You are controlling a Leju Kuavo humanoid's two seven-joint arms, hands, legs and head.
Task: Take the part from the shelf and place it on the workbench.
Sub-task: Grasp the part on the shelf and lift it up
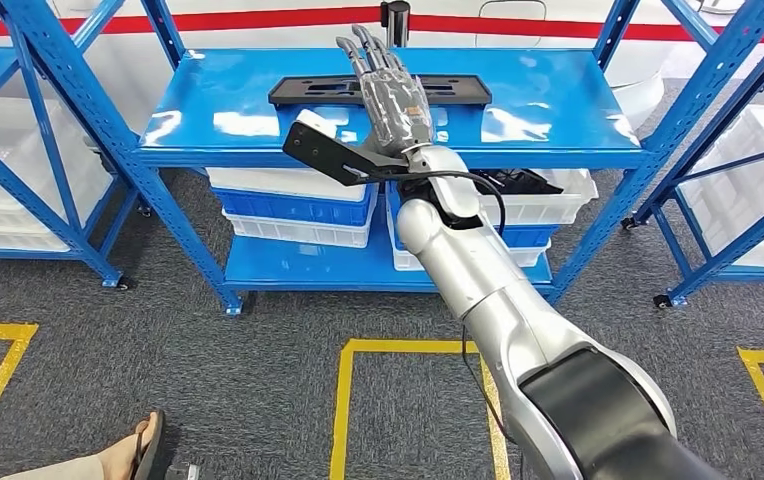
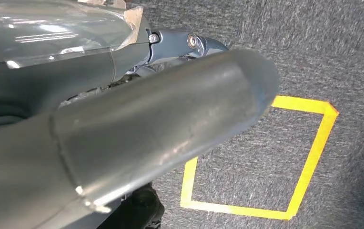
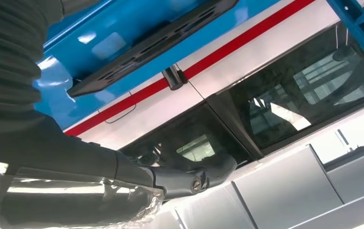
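The part is a long flat black plate with slots [image 1: 308, 92]. It lies on the top board of the blue shelf [image 1: 218, 110]. My right arm reaches forward, and my right hand [image 1: 390, 95] hovers over the middle of the plate with its fingers stretched out and apart, holding nothing. In the right wrist view the plate [image 3: 146, 47] lies on the blue board beyond my dark fingers [image 3: 189, 177]. My left hand [image 2: 137, 124] hangs over the grey carpet, thumb and fingers extended, with nothing in it.
White and blue bins [image 1: 293, 205] fill the lower level of the shelf. More blue racks stand at the left [image 1: 28, 150] and right [image 1: 728, 150]. Yellow tape squares [image 1: 343, 400] mark the carpet. A person's sandalled foot [image 1: 133, 450] is at the near left.
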